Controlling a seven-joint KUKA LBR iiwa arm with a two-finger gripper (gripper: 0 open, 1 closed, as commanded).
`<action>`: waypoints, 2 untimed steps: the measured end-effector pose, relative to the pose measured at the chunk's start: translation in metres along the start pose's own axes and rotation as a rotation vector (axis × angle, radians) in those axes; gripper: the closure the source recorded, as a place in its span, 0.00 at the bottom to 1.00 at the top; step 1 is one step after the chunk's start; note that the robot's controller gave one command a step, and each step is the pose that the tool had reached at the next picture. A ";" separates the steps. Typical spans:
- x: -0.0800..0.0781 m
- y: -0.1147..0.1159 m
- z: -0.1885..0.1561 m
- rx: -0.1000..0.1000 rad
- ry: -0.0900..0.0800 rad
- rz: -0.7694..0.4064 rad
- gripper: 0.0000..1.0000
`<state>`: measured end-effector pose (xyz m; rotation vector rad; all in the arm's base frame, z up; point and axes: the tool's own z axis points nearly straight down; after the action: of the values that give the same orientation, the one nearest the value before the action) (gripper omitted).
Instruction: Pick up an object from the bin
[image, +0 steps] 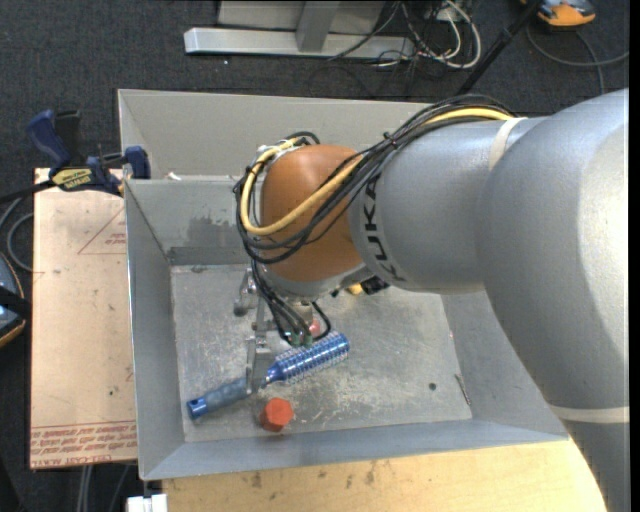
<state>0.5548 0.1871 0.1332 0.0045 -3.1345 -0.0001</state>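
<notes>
Low at the front of the bin, gripper at the middle of a blue ribbed stick lying slantwise by an orange cap, jaw state impossible to tell.

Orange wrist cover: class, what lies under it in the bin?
Below the cover the gripper hangs by a blue ribbed brush-like tool on the bin floor; a small orange cap lies nearer the front wall. The floor directly under the cover is hidden.
</notes>
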 end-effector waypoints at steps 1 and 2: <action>0.023 -0.055 0.060 -0.009 -0.018 0.316 0.00; 0.021 -0.056 0.059 -0.009 -0.024 0.320 1.00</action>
<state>0.5335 0.1307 0.0745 -0.4984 -3.1193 -0.0120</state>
